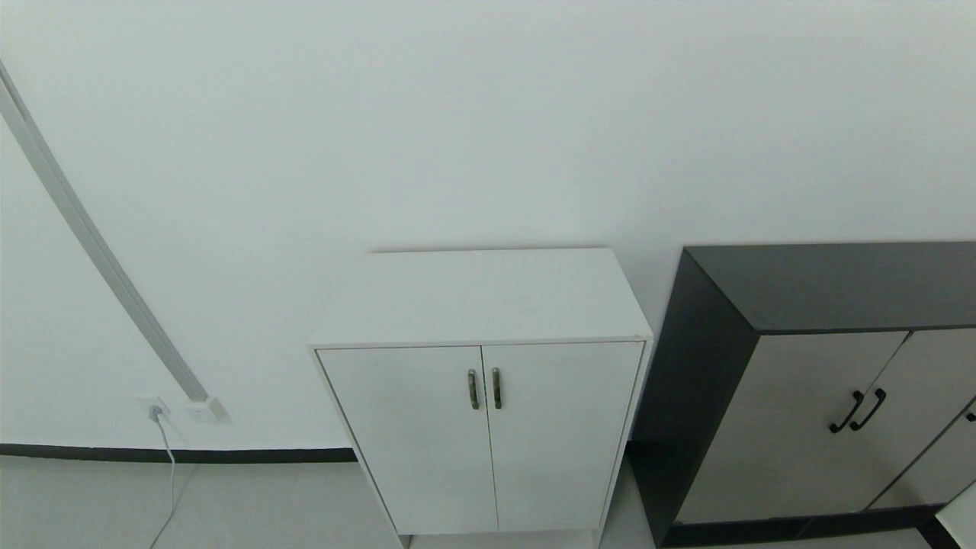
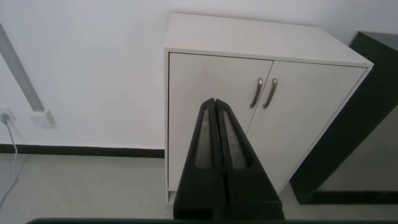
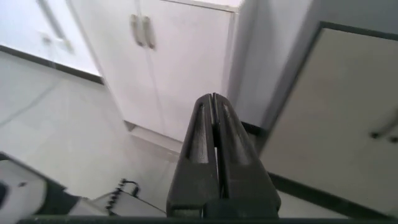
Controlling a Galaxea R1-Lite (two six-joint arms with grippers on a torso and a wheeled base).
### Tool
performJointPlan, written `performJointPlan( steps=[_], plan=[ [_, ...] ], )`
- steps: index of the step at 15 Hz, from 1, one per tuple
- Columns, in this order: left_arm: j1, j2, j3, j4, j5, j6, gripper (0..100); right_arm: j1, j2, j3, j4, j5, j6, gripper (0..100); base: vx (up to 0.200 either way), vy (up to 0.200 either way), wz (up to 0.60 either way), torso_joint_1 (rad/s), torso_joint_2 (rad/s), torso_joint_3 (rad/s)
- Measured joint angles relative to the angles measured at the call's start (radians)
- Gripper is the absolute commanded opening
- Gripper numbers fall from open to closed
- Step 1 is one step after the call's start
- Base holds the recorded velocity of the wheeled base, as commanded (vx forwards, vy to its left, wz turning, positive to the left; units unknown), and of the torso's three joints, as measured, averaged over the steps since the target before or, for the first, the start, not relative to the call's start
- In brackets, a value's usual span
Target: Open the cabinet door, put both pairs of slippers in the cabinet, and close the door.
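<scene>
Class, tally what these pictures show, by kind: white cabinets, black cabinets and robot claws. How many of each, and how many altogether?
white cabinet: 1
black cabinet: 1
claws: 2 (left claw, right claw, both shut)
Total: 4

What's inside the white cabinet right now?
Cannot tell: both doors of the white cabinet are shut, so the inside is covered. Visible are the door fronts and two handles.

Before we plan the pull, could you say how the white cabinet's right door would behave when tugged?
The right door looks a rigid flat panel, so it should swing without flexing. Its slim metal handle may be slippery. The narrow, upright cabinet might shift.
</scene>
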Motion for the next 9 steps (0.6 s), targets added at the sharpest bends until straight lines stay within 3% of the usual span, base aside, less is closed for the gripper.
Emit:
performJointPlan(
  steps=[5, 9],
  plan=[
    [0.0, 0.0, -0.001, 0.0, 0.0, 0.0, 0, -0.275, -0.003, 0.002, 0.0, 0.002, -0.012, 0, 0.0, 0.0, 0.0, 0.0, 0.0, 0.0],
    [0.0, 0.0, 0.0, 0.0, 0.0, 0.0, 0, -0.338, -0.108, 0.004, -0.002, 0.005, -0.008, 0, 0.0, 0.0, 0.0, 0.0, 0.0, 0.0]
  ],
)
